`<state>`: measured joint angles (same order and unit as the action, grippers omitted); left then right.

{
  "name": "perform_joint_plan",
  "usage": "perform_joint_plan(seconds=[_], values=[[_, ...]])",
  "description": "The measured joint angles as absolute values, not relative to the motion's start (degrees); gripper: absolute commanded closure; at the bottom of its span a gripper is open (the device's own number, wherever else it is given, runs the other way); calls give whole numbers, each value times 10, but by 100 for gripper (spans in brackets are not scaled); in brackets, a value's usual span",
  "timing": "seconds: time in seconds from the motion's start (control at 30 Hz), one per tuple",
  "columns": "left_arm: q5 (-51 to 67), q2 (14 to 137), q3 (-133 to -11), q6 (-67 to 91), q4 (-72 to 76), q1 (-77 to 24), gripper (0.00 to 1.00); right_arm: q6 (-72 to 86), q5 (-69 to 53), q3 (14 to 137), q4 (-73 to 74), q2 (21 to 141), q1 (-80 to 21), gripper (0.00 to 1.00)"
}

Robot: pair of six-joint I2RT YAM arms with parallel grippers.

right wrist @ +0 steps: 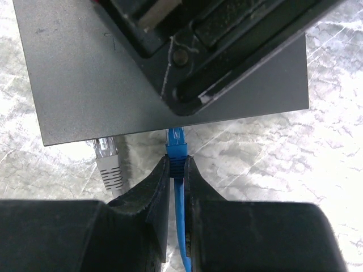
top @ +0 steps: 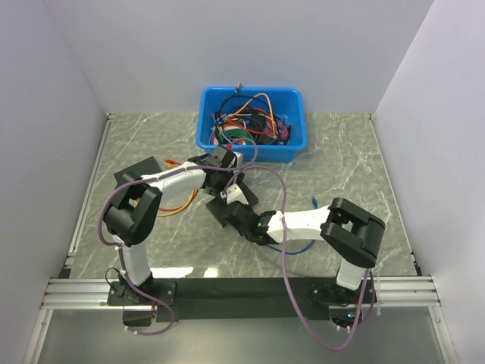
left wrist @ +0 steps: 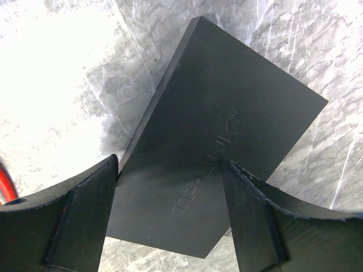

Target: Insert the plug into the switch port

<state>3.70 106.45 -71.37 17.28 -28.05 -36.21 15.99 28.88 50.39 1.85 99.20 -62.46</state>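
One push left, by my read. Blue plug (right wrist: 176,137) is lined up with its nose at the switch (right wrist: 85,73) edge, where a port should sit. The port itself is hidden under that edge in the right wrist view, so I can't confirm any insertion or latch. Its boot and cable (right wrist: 182,226) are fully outside. A grey plug (right wrist: 106,148) sits just beside it at the same edge and looks plugged in already.

Done: plug grasped, oriented, brought to the edge. Left to do: drive it home, confirm it seats, let go.

Status of right gripper (right wrist: 177,170): nearly closed, pinching the boot just behind the plug, with the cable running back between the fingers.

Status of left gripper (left wrist: 170,170): fingers wide, straddling the switch across its width from above. One finger (left wrist: 85,215) touches the long edge and the other overlaps the far side. Can't tell whether it's clamping or only bracketing. Either way it's placed to stop the switch sliding on the table (left wrist: 51,73) under the push.
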Motion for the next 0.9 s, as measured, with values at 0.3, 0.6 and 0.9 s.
perform_joint_plan(seconds=[0.3,0.6,0.9], values=[[25,1068,-718,174,-275,-369,24,141,278,504,17,989,-615,100],[15,1071,-718,175,-263,-372,24,112,271,500,1,989,-605,100],[-6,1072,-719,171,-252,-380,24,52,260,426,-139,973,-598,100]])
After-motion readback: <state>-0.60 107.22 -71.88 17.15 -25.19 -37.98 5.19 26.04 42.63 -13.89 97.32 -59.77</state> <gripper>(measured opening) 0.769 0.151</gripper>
